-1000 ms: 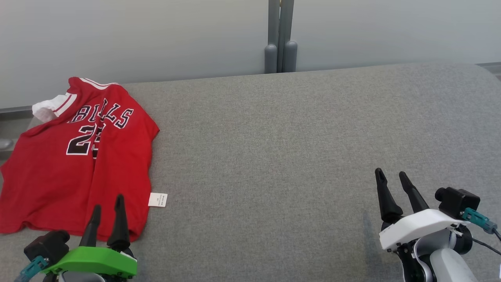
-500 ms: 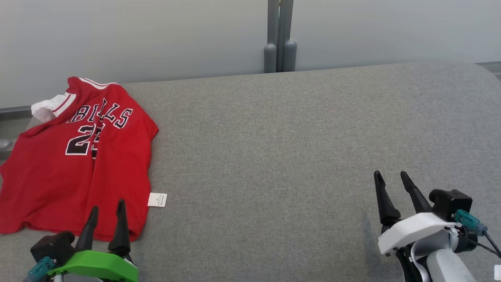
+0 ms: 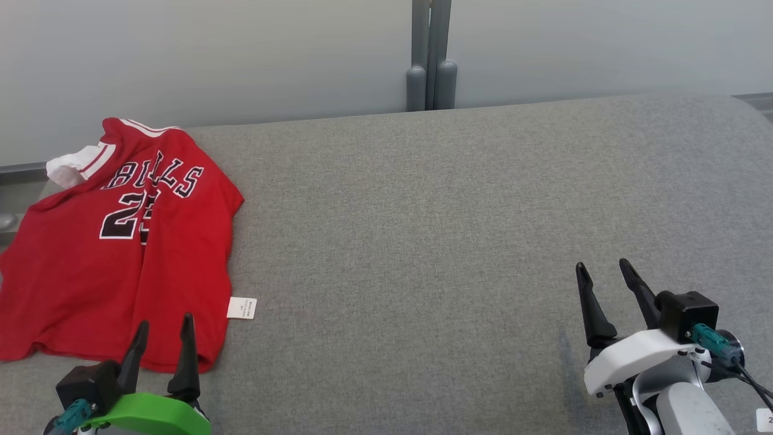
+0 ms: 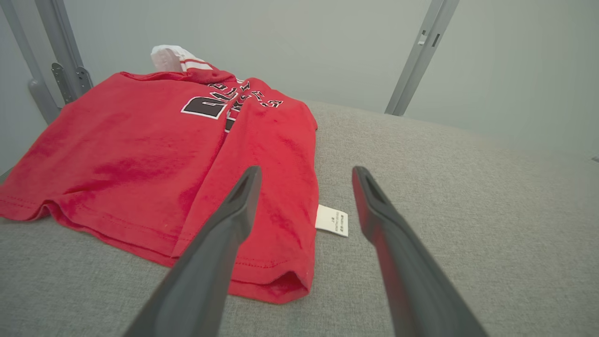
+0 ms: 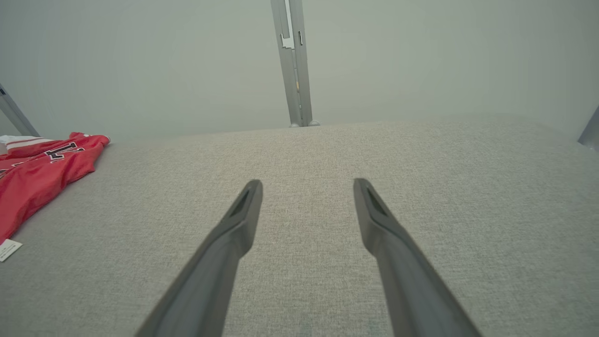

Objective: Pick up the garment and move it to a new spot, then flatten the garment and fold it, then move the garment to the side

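Note:
The garment [image 3: 115,254] is a red jersey with black lettering and a white sleeve, folded and lying at the far left of the grey padded surface [image 3: 423,241]. A white label [image 3: 242,307] sticks out at its right edge. My left gripper [image 3: 164,323] hovers open above the jersey's near hem, nothing between its fingers; in the left wrist view the garment [image 4: 154,159] lies just ahead of the left gripper [image 4: 306,171]. My right gripper [image 3: 603,267] stands open over bare fabric at the lower right, far from the jersey. The right wrist view shows the garment [image 5: 37,173] at its left edge.
A grey wall runs behind the surface, with a vertical grey post [image 3: 431,57] at its middle. The padded surface curves down at its far right end [image 3: 743,133]. Its left edge [image 3: 12,199] lies under the jersey.
The left gripper has drawn back a little toward the bottom of the head view, and the right wrist has turned slightly. The jersey has not moved.

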You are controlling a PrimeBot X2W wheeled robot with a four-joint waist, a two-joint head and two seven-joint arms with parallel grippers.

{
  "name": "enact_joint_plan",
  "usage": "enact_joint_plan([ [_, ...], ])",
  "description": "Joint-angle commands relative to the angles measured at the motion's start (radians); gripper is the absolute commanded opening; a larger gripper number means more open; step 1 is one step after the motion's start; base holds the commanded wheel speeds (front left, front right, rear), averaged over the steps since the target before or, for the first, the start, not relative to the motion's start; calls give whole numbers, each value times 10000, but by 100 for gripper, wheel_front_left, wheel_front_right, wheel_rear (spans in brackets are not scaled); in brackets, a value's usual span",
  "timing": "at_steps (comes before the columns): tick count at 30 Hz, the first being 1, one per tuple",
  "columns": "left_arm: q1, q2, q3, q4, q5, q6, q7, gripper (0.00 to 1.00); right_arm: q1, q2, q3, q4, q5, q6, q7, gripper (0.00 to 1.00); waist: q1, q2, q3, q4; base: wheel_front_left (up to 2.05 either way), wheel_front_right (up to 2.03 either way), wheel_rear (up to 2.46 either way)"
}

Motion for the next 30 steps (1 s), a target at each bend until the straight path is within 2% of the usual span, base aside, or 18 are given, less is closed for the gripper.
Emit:
enact_joint_plan([
  [1, 18, 114, -16, -24, 304, -41, -109, 100, -196, -86, -7, -1, -355, 5, -123, 100, 0, 0, 0, 5, 0, 0, 0],
  [30, -32, 474, -535, 868, 1635, -31, -634, 100, -164, -126, -121, 160, -2253, 6, -662, 100, -1, 0, 3, 39, 0, 0, 0],
])
